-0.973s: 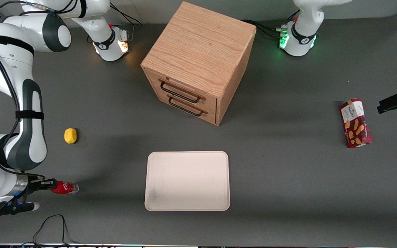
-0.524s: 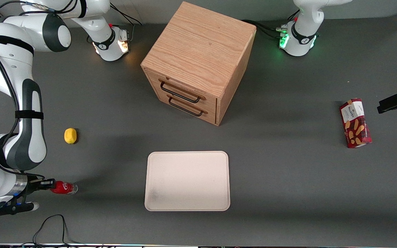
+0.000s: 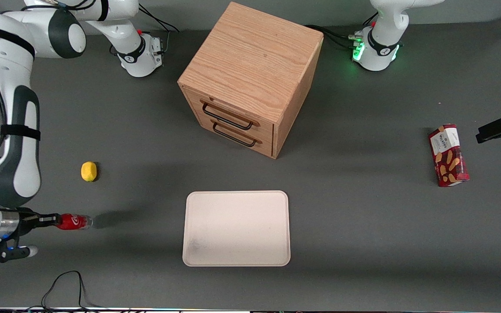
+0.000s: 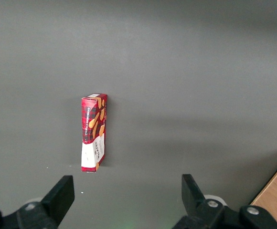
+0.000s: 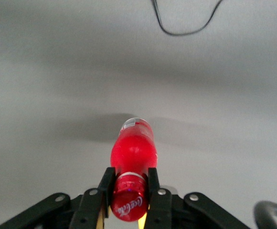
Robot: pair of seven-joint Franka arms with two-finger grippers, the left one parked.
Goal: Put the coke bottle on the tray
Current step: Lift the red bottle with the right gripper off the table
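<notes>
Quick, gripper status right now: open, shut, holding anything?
Right gripper: shut on the coke bottle at its cap end, at the working arm's end of the table, well short of the tray.

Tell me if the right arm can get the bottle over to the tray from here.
Probably yes. The gripper is shut on the bottle, and only bare table lies between it and the tray; the lemon sits off the path.

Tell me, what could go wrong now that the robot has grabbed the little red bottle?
The gripper pinches the coke bottle only near its cap end, so the bottle might tip or slip out on the way. The tray has a low rim; a bottle carried too low might bump it, or roll once let go.
</notes>
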